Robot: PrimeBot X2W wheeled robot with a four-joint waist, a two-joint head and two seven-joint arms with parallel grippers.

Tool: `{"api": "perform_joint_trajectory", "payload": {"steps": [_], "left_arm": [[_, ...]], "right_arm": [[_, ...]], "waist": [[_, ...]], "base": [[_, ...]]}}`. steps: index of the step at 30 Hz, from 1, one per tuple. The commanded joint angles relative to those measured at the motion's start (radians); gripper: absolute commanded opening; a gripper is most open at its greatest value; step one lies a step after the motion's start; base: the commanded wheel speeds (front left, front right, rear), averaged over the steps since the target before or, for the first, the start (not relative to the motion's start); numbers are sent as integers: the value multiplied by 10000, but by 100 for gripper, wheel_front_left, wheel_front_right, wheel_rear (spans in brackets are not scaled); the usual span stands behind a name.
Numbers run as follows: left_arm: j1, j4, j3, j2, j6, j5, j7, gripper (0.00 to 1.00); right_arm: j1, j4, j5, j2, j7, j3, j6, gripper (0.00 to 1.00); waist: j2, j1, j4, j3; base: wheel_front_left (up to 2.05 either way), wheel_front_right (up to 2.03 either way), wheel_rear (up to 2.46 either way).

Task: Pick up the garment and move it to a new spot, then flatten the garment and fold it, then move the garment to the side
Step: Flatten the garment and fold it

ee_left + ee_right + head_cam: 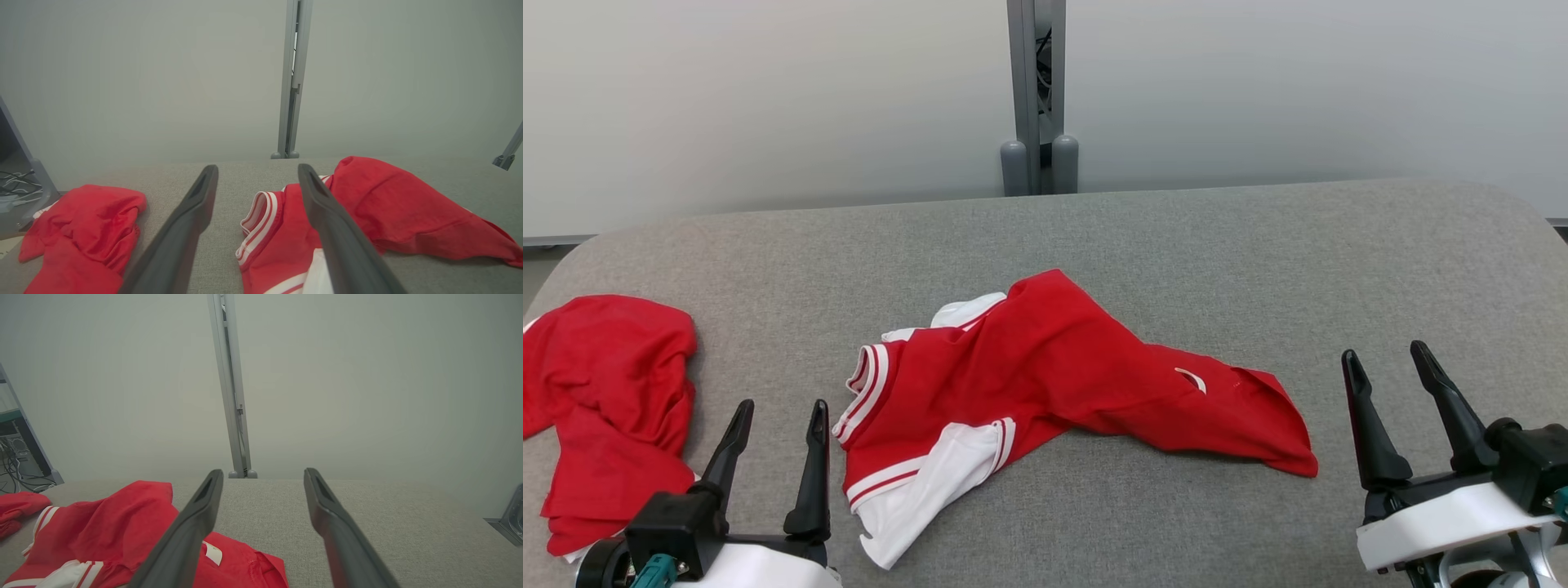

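Garment (1045,376) crumpled on table (1258,261), 2nd red cloth (605,408) far L, post (1036,98) behind.

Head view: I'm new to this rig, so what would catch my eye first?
A crumpled red and white shirt lies in the middle of the gray table. A second red garment is bunched at the table's left edge. The left gripper and right gripper stand open near the front, touching no cloth.
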Motion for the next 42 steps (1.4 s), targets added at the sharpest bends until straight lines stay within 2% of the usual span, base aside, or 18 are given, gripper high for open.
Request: {"api": "perform_joint_trajectory", "payload": {"steps": [1, 11, 21, 30, 32, 33, 36, 38, 39, 42], "left_arm": [[-15, 10, 0, 65, 65, 55, 30, 100], [-77, -16, -126, 145, 40, -14, 326, 100], [-377, 738, -771, 193, -678, -906, 2112, 100], [-175, 1929, -1019, -113, -1264, -1762, 2662, 100], [-130, 2085, -1041, -140, -1384, -1880, 2653, 85], [-127, 2131, -1034, -155, -1428, -1880, 2593, 55], [-108, 2280, -1098, -231, -1567, -2014, 2619, 31], [-130, 2392, -1139, -246, -1679, -2096, 2652, 5], [-149, 2422, -1140, -265, -1717, -2155, 2644, 0], [-229, 2482, -1170, -286, -1792, -2129, 2593, 0]], "right_arm": [[124, 1, 51, -30, 6, -12, 2, 100], [165, 20, 135, -29, 17, 36, 2, 100], [-201, -80, 162, -42, 19, 313, 2, 100], [-462, 89, 223, -40, -211, 491, 2, 100], [-475, 150, 227, -39, -229, 475, 2, 100], [-491, 169, 229, -37, -259, 465, 2, 100], [-577, 189, 228, -39, -314, 451, 2, 100], [-625, 213, 223, -40, -321, 452, 2, 100], [-652, 223, 219, -39, -322, 456, 2, 100], [-700, 201, 196, -40, -318, 420, 2, 100]], "waist": [[0, 0, 0, -32], [0, 0, 61, -91], [0, 0, 3, 490], [0, 0, -186, 1111], [0, 0, -197, 1179], [0, 0, -200, 1216], [0, 0, -194, 1307], [0, 0, -189, 1345], [0, 0, -188, 1355], [0, 0, -181, 1396]], "base": [[0, 0, 0], [0, 0, 0], [0, 0, 0], [0, 0, 0], [0, 0, 0], [0, 0, 0], [0, 0, 0], [0, 0, 0], [0, 0, 0], [0, 0, 0]]}}
